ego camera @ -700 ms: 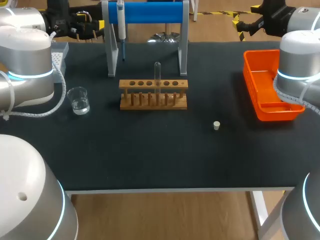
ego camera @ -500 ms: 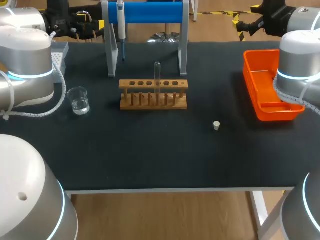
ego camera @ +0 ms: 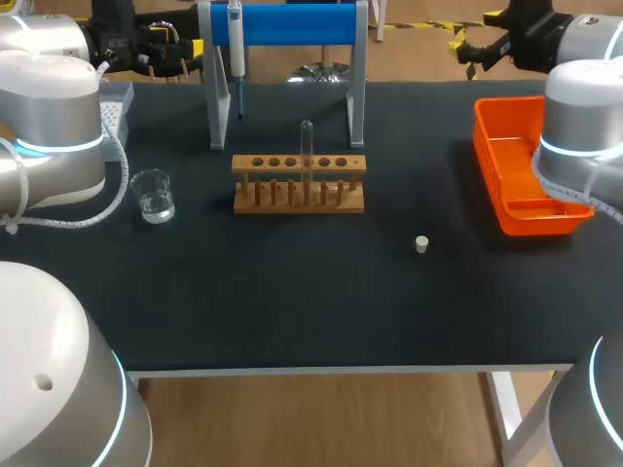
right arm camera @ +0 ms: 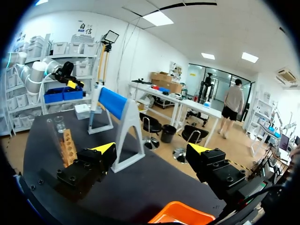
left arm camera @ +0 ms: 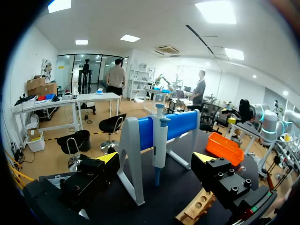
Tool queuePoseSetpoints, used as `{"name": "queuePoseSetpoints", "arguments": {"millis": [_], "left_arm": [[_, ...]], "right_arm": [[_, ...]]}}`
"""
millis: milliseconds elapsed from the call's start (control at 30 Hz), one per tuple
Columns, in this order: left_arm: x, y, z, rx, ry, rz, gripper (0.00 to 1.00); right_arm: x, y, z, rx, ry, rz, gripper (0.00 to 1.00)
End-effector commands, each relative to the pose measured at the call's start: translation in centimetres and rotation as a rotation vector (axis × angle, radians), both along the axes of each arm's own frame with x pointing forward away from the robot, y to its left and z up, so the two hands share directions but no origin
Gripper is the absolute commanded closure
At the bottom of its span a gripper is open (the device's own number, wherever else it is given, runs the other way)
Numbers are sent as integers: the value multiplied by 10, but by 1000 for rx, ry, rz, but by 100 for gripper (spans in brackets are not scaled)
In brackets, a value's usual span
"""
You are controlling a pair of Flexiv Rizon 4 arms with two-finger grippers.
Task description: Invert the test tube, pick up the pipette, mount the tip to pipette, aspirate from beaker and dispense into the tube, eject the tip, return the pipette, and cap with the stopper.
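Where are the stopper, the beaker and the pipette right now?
stopper [ego camera: 421,244], head view, its top.
beaker [ego camera: 153,195], head view, its glass wall.
pipette [ego camera: 235,44], head view, its white body.

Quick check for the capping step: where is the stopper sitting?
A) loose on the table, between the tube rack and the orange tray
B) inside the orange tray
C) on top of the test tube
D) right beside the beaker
A: the stopper stands alone on the table, apart from both the wooden rack and the orange tray.

A wood floor [ego camera: 321,418] runs to white walls [right arm camera: 140,44] under ceiling panel lights [left arm camera: 218,10], with glass doors [left arm camera: 89,70], white desks [left arm camera: 96,97] and black chairs [left arm camera: 112,124]
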State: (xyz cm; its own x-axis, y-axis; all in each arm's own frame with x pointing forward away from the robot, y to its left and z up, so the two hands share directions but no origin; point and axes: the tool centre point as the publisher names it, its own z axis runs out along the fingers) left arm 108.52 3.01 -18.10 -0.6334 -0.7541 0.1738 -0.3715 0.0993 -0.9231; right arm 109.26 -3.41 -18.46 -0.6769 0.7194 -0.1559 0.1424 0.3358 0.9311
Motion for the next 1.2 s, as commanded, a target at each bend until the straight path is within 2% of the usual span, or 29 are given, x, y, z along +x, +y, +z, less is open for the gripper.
{"name": "queuePoseSetpoints", "arguments": {"millis": [33, 200, 333, 600, 967, 1200], "left_arm": [[0, 0, 0, -1, -2, 0, 0], [0, 0, 0, -1, -2, 0, 0], [0, 0, 0, -1, -2, 0, 0], [0, 0, 0, -1, -2, 0, 0], [0, 0, 0, -1, -2, 0, 0], [0, 0, 0, -1, -2, 0, 0]], "right_arm": [[-45, -6, 0, 26, -1, 46, 0], [-92, 9, -13, 44, 14, 115, 0], [-127, 25, -22, 44, 1, 144, 0], [-180, 61, -46, 90, 26, 195, 0], [-224, 88, -73, 128, 1, 236, 0], [-226, 89, -74, 120, -4, 243, 0]]}}
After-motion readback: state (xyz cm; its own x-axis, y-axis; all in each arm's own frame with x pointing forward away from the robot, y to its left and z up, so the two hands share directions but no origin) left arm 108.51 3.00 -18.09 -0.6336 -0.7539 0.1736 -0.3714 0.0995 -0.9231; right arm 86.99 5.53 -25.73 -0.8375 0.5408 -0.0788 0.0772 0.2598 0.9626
